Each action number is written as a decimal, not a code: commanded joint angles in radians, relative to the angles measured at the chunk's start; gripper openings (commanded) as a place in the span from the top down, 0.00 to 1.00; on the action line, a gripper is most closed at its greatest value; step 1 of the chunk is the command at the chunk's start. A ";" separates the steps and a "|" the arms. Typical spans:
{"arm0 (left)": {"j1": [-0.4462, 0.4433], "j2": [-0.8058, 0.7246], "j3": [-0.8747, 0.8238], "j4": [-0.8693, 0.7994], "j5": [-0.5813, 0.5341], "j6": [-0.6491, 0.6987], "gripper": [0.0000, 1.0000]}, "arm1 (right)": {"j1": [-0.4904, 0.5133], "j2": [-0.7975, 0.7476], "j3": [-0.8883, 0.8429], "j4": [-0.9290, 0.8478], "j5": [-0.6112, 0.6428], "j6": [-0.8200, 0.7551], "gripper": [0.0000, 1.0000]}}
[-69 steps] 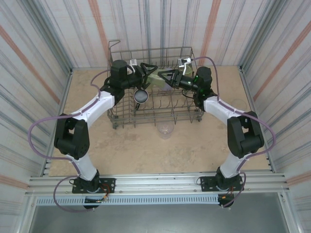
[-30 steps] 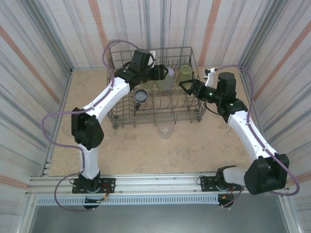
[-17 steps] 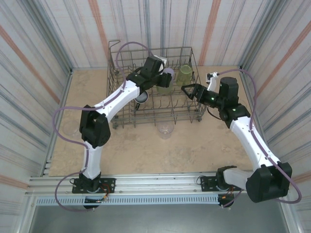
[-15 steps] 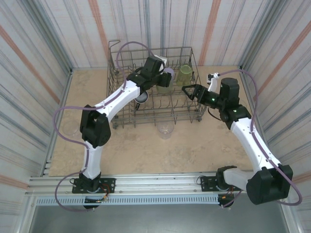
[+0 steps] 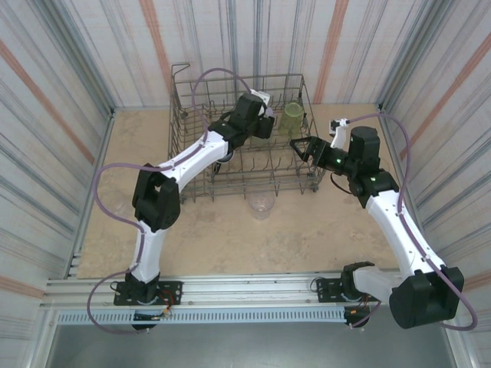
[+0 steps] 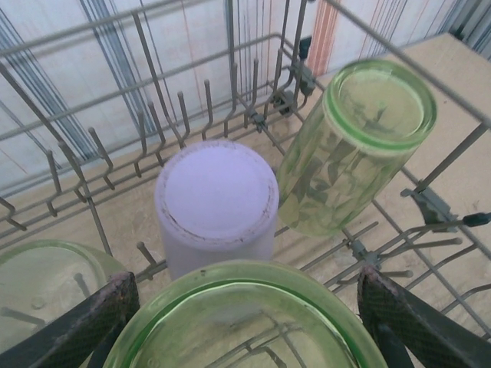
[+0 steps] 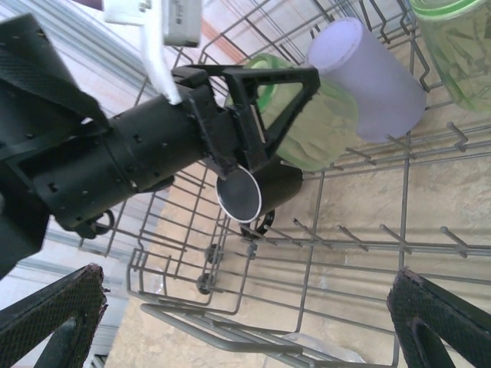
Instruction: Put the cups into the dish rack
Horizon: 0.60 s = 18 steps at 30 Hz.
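The right gripper (image 5: 300,148), claw spread wide and empty, has backed out to 3 o'clock of the dish rack (image 5: 238,79). The left gripper (image 5: 262,125), clamped on a yellow-green cup (image 6: 245,326), has reached the rack's 1 o'clock, so release looks next. Racked: two yellow-green counting the tilted cup (image 6: 357,146) and the low cup (image 6: 42,284), one lavender cup (image 6: 216,203), one dark cup (image 7: 261,192). One clear cup (image 5: 261,205) waits on the table at the rack's 6 o'clock.

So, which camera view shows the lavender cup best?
The left wrist view: the lavender cup stands upside down in the middle of the picture, its whole base plain. The right wrist view gives its side at an angle, near the top edge. From the top camera, the left arm covers most of it.
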 commanded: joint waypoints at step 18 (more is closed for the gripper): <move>-0.005 0.036 -0.106 0.109 -0.073 -0.008 1.00 | -0.011 -0.010 -0.010 -0.001 0.009 -0.021 0.01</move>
